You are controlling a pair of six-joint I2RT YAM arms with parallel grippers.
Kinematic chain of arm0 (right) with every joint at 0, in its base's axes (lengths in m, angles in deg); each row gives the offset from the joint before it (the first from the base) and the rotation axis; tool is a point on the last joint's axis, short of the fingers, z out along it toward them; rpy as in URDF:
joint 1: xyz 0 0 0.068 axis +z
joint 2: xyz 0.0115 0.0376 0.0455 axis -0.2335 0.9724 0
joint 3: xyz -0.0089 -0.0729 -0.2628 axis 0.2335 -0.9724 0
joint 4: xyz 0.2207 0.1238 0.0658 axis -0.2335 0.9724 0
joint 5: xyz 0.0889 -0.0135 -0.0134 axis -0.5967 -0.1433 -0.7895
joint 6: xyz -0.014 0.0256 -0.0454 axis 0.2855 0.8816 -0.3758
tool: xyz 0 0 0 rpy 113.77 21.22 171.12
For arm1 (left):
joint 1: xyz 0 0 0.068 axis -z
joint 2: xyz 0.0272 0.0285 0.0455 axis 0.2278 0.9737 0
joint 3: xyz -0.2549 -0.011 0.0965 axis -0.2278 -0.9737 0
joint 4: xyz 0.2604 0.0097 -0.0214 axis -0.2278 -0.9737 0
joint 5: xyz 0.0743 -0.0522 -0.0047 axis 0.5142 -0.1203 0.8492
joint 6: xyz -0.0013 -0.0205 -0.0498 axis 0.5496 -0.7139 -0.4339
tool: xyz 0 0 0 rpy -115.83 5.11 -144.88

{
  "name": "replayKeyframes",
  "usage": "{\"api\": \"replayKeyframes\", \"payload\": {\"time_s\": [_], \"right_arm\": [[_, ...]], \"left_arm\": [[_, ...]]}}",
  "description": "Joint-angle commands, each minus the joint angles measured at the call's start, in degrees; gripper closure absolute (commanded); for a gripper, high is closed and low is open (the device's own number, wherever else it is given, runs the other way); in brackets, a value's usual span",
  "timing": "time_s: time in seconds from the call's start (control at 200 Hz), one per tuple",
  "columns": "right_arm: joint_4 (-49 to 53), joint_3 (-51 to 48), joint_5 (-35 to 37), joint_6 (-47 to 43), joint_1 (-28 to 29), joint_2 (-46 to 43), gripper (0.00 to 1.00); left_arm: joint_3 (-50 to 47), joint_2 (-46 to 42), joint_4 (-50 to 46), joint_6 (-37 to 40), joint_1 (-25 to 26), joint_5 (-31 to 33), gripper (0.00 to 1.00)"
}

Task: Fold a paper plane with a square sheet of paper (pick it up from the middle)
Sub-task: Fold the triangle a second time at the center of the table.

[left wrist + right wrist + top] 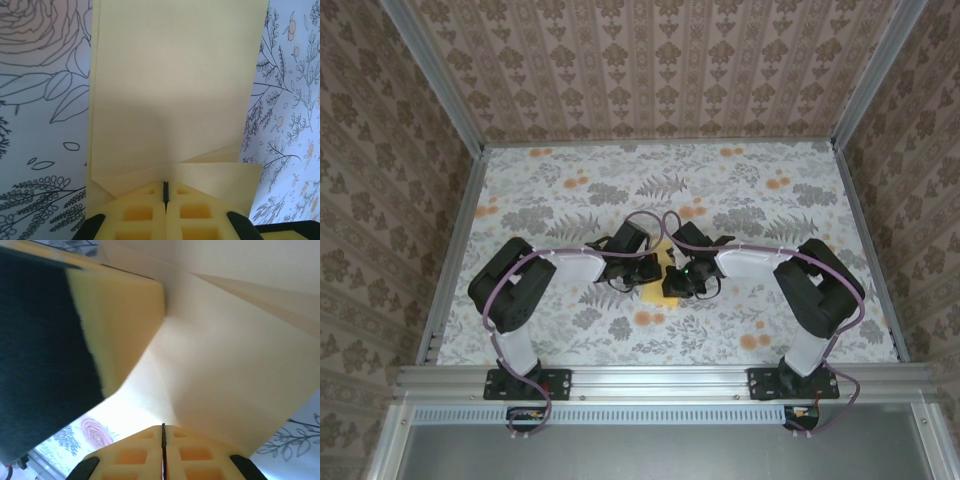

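Two grippers meet over the middle of the floral table cover (550,200) in your overhead view: left gripper (645,268) and right gripper (680,282), nose to nose, arms bent inward from the near rail. Between them is a patch of pale yellow, the sheet of paper (663,293). — Spotter

Which one has it? — Operator

Both, as far as you can read it. Left wrist camera: fingertips (145,200) pressed together, only a dark seam between them, and the sheet's near edge runs right into that seam. Right wrist camera: tips closed just as tight, paper coming straight out of them. Each is clamped on the sheet. — Spotter

Flat or lifted? — Operator

Mixed. From your left wrist the sheet (175,90) stretches away from the tips over the cover, long sides straight, a shadow across its middle. Creases fan out from the pinch point to both sides, with a folded flap along the near edge. From your right wrist the paper (225,375) rises and bends, and the cover shows well below its lower edge. One ridge runs up from the tips; another crease slants across the upper right. The left gripper's pad (117,315) sits at the upper left of that view, touching the sheet. — Spotter

Shape? — Operator

Broad and blunt, partly creased, held at two points close together. Whether the far edge touches the cover, you cannot tell. — Spotter
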Motion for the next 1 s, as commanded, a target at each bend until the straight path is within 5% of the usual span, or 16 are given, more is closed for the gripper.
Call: {"api": "replayKeyframes", "payload": {"time_s": [0.0,0.995], "right_arm": [[3.3,1.0,1.9,-1.0,0.3,1.3,0.91],[6.0,-8.6,0.5,-6.3,-0.1,-3.8,0.92]], "left_arm": [[-2.3,2.8,-6.7,-0.3,0.7,2.3,0.95],[-2.3,3.4,-8.4,-1.0,0.7,3.6,0.95]]}}
